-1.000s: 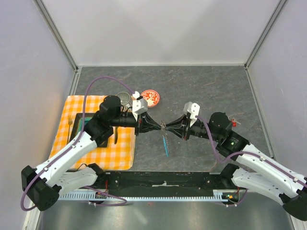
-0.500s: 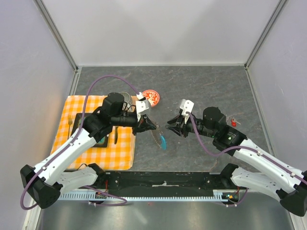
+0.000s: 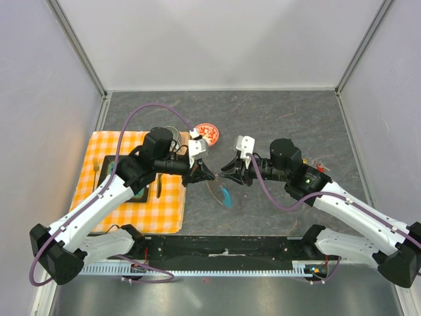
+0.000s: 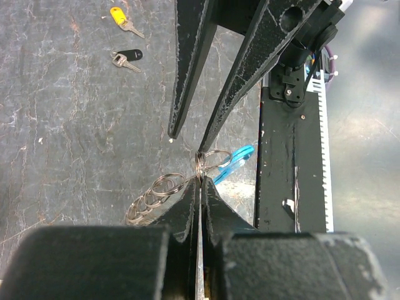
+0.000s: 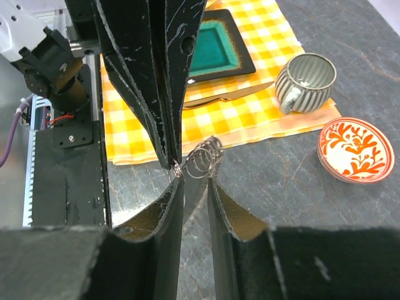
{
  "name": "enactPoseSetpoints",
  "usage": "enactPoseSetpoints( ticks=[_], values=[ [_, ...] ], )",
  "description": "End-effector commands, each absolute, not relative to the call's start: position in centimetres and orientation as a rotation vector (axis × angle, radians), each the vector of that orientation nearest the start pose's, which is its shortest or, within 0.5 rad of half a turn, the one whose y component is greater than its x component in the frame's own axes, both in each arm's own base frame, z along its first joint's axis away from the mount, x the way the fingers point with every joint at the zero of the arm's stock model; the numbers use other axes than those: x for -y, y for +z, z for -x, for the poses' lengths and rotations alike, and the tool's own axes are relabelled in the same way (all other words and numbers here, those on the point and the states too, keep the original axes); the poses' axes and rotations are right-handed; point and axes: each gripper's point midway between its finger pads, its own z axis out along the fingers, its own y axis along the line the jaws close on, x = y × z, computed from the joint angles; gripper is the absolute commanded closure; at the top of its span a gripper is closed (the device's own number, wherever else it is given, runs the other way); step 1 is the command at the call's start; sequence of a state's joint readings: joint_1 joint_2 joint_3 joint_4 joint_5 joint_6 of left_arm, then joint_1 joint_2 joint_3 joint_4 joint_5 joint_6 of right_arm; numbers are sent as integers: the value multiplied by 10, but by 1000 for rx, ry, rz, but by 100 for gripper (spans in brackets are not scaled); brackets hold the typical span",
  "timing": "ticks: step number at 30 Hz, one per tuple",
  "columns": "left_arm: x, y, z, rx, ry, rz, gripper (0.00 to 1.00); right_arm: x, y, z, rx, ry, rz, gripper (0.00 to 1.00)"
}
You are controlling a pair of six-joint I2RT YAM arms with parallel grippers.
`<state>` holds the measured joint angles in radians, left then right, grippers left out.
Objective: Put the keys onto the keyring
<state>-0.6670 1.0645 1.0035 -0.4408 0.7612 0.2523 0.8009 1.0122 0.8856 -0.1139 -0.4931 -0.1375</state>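
Keyring (image 4: 210,160) mid-table, lifted, pinched in closed left gripper (image 4: 200,182). Right gripper (image 5: 190,185) jaws apart, tip at ring. Light, stiff, slippery wire; pinch coil edge. Yellow key (image 4: 121,18), black key (image 4: 127,58) loose on table, rightward.

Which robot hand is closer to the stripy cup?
Left. The left hand, holding the keyring, is just right of the cup; the right hand faces it from farther right, beyond the keyring.

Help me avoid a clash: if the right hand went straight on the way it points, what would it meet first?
Probably the keyring, pinched in the left hand just ahead of the right hand; beyond it, the left hand itself. Depth is unclear.
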Motion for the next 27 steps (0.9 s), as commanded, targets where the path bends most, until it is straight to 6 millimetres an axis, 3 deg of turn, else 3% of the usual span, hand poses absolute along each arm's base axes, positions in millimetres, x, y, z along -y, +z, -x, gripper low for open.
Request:
enactPoseSetpoints(
  ticks=[1,27],
  values=[
    [280,269,-163,-1503,-1058,-1364,98,-309,290,-176,-1381,949,1227,71],
    [283,271,-152,-1482,-1140,-1393,98,-324,277,-164,-1356,1060,1340,78]
  ],
)
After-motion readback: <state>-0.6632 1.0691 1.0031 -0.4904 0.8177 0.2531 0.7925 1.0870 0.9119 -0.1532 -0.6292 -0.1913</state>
